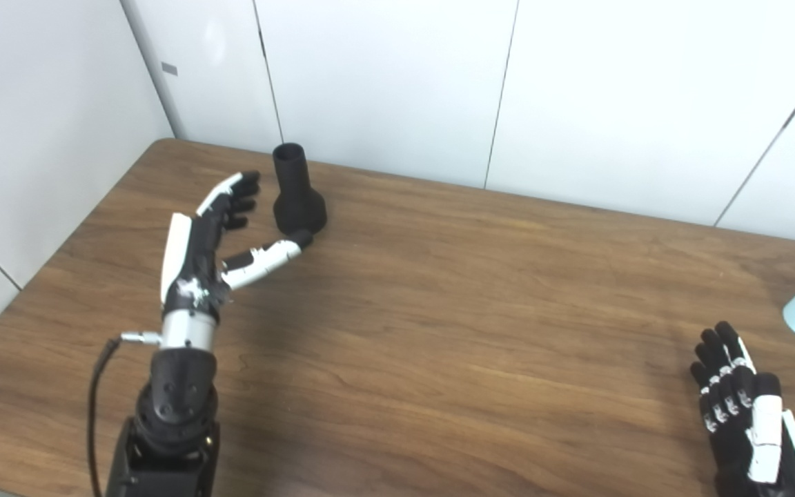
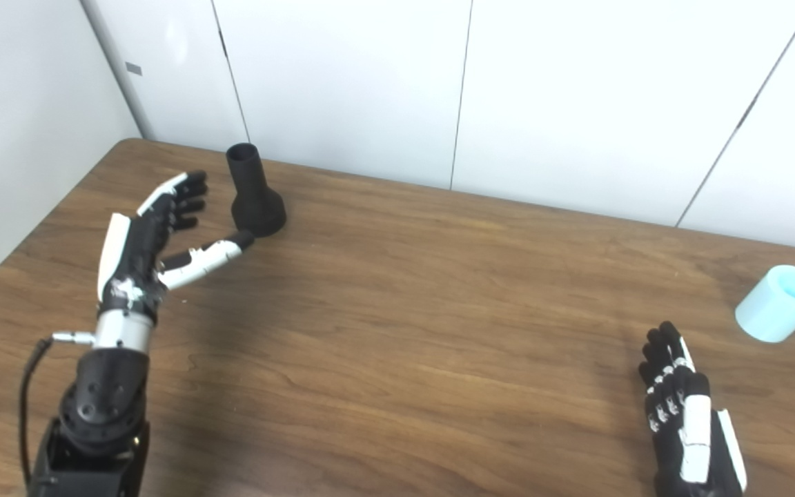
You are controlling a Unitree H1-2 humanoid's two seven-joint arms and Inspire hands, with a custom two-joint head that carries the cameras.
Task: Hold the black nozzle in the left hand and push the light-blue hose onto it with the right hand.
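The left hand point(image 2: 156, 241), fingers spread and empty, should wrap the upright black nozzle point(image 2: 254, 197) at its neck; its thumb seems just short of the base. The right hand point(image 2: 687, 407) waits, open and empty.

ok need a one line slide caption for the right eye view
Open left hand reaches beside the upright black nozzle; right hand waits near the light-blue hose.

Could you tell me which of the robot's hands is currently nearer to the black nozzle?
Left. The left hand is open just beside the black nozzle, its thumb tip near the base. The right hand waits across the table, near the light-blue hose.
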